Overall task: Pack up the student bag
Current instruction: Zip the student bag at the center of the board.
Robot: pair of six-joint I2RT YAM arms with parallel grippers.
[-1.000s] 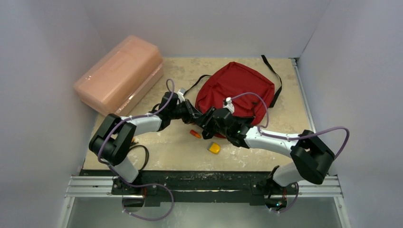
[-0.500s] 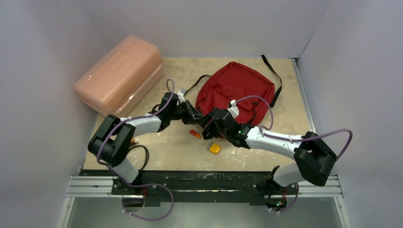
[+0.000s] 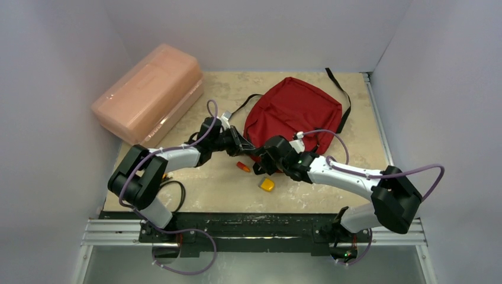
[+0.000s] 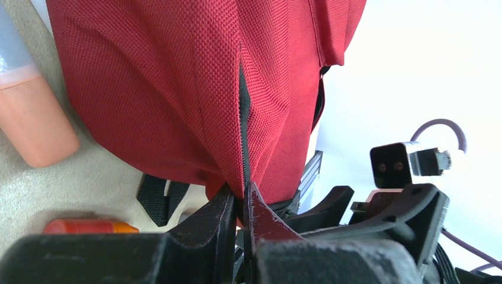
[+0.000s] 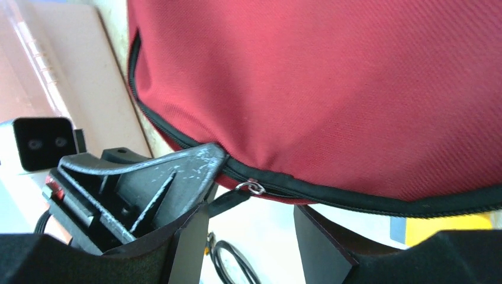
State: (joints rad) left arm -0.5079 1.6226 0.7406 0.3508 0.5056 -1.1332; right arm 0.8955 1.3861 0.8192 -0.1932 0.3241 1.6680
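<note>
Left gripper [image 4: 241, 201], clamped on the zipper seam [image 4: 243, 118] of the dark red soft fabric backpack [image 3: 294, 108] lying on the beige table [image 3: 225, 190], may lose that fold if the spread right gripper [image 5: 251, 222] misses the small metal zipper ring [image 5: 256, 188] and tugs cloth instead.

Crowded at the near-left corner of the student bag [image 3: 294, 109] by left gripper [image 3: 248, 147] and right gripper [image 3: 260, 161], tip to tip, with orange marker [image 3: 243, 167] and yellow block [image 3: 267, 184] just beside. Blocked at back left by pink box [image 3: 148, 92]. Passable over bare table [image 3: 208, 178] at near left.
</note>
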